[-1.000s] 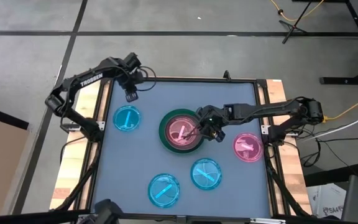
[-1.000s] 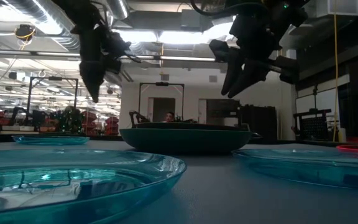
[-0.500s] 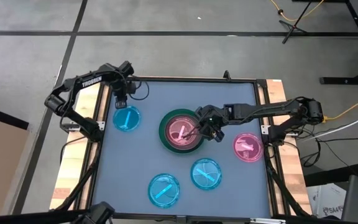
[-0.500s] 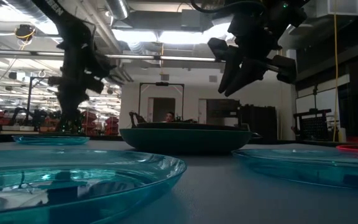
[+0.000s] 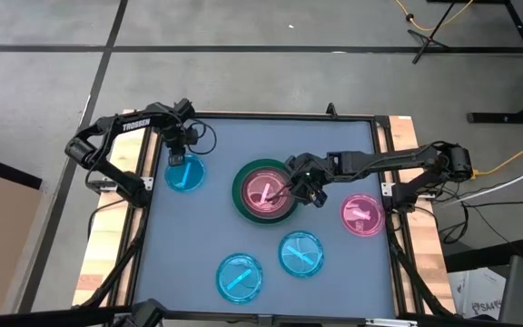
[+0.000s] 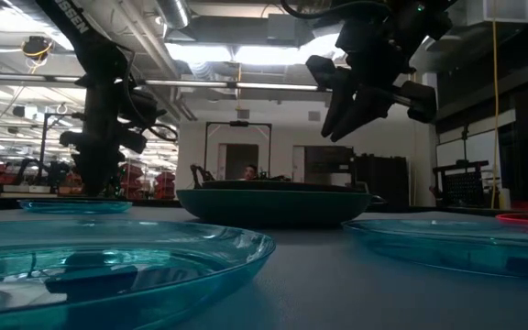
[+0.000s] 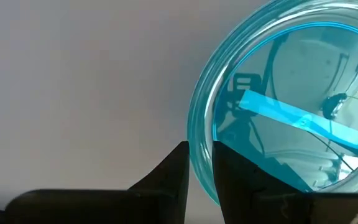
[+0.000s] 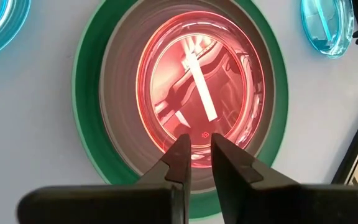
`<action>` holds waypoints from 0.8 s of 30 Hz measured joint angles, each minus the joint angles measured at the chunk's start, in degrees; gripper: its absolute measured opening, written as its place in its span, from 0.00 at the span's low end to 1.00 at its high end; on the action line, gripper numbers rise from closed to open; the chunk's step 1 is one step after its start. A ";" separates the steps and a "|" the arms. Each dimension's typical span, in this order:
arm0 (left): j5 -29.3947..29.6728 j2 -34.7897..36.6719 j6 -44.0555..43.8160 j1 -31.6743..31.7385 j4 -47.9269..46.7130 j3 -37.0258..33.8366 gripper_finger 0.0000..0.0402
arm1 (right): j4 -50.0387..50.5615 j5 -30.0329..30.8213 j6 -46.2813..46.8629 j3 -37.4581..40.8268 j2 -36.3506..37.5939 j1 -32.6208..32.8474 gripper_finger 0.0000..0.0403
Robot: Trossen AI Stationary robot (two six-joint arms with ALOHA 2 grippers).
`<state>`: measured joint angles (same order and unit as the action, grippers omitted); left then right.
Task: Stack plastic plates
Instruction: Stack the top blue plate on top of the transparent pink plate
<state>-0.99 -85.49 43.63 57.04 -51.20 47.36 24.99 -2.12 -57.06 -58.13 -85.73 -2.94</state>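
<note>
A stack stands at mid-table: the dark green plate (image 5: 240, 195) (image 8: 86, 93) at the bottom, a grey plate (image 8: 118, 81) in it, and a translucent pink plate (image 5: 266, 189) (image 8: 197, 81) on top. My right gripper (image 5: 294, 192) (image 8: 199, 155) (image 6: 342, 119) hovers open, with a narrow gap, above the stack's right side. My left gripper (image 5: 181, 156) (image 7: 199, 168) (image 6: 94, 188) is down at the far rim of a translucent cyan plate (image 5: 186, 174) (image 7: 291, 93) on the table's left. It is narrowly open, with one finger inside the rim and one outside. My left gripper comes from above, pointing down, and straddles the cyan plate's far rim (image 7: 199, 134). One finger (image 7: 235, 165) stands inside the plate and one (image 7: 173, 168) outside. Whether the fingers touch the rim cannot be told. The plate lies flat on the table.
A pink plate (image 5: 362, 215) lies near the table's right edge. Two more cyan plates (image 5: 300, 253) (image 5: 240, 277) lie near the near edge and fill the low view's foreground (image 6: 108, 266). Bare table shows along the far side.
My left gripper has moved toward the near edge and come down from well above the table to the far rim of the left cyan plate. The plates have stayed where they were.
</note>
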 joint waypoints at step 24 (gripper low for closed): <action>-0.42 0.00 -4.46 0.00 2.51 -0.05 0.16 | 0.02 -0.01 -0.22 0.00 0.00 0.00 0.13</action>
<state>-1.41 -85.49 39.18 57.04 -48.69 47.31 25.02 -2.13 -57.28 -58.13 -85.73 -2.94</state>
